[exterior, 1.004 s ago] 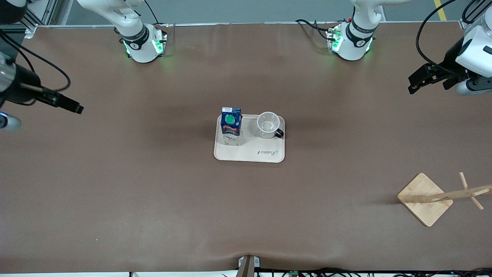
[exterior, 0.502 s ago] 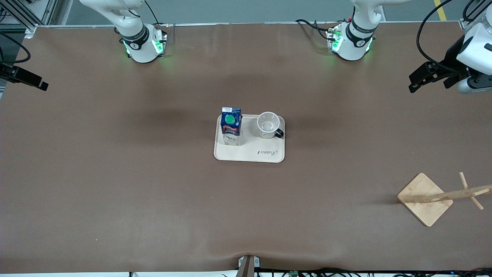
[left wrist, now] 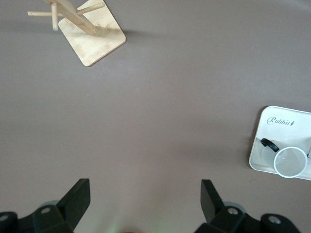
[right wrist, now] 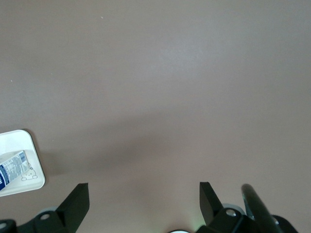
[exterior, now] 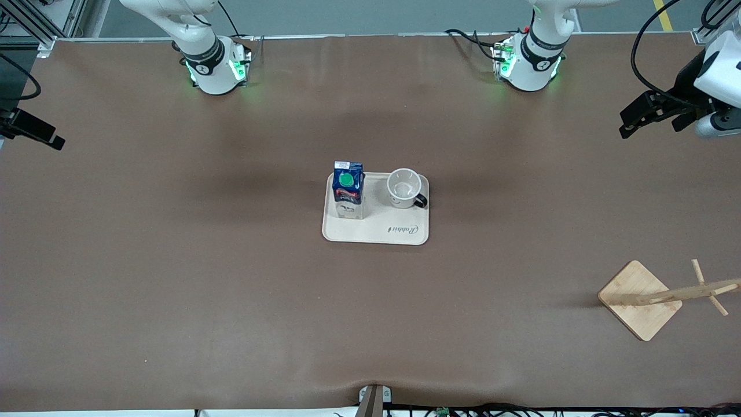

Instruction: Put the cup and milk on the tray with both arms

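The small white smiley-face mug with a black handle (exterior: 404,187) and the dark blue gable-top milk carton with a green cap (exterior: 348,189) stood upright beside each other on the flat cream-beige rectangular tray (exterior: 376,231) at mid-table. The left gripper (exterior: 641,117) hung over the table's left-arm end and the right gripper (exterior: 36,132) over its right-arm end, both with fingers spread and empty. A wooden stand with a square base (exterior: 639,299) sat toward the left arm's end, nearer the front camera than the tray.

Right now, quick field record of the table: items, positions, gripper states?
tray: mid-table, flat
milk: upright on tray, toward the right arm's end
cup: upright on tray, beside milk, toward the left arm's end
wooden stand: on table, left arm's end, nearer the front camera than the tray
left gripper: open, empty, over bare table
right gripper: open, empty, over bare table
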Controlling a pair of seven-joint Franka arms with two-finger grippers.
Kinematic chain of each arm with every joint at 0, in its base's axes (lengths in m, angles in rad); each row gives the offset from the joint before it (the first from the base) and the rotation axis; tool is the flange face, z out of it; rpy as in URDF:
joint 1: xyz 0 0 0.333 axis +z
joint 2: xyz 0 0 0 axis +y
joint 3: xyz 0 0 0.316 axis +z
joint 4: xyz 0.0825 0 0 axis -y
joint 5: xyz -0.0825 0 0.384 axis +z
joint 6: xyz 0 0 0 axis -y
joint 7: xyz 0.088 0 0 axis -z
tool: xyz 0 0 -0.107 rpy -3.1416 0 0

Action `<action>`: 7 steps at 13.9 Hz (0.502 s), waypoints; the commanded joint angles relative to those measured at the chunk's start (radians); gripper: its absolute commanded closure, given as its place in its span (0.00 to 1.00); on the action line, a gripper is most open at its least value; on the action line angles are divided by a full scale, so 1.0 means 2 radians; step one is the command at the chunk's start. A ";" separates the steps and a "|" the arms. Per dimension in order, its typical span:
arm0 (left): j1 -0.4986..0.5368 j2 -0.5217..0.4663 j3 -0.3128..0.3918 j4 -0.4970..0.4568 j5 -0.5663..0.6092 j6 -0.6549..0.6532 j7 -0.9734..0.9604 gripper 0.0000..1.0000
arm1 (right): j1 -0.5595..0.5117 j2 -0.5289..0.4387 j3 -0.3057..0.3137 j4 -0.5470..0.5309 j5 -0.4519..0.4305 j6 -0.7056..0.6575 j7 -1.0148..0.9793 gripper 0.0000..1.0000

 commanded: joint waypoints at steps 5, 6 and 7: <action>0.000 -0.004 0.000 0.011 -0.004 -0.017 0.004 0.00 | -0.007 -0.002 0.007 -0.002 -0.012 0.002 -0.041 0.00; -0.001 -0.004 -0.001 0.011 -0.005 -0.019 0.004 0.00 | -0.007 -0.002 0.007 -0.002 -0.012 0.004 -0.047 0.00; -0.002 -0.004 -0.001 0.012 -0.004 -0.023 0.004 0.00 | -0.007 -0.003 0.007 -0.002 -0.012 0.002 -0.047 0.00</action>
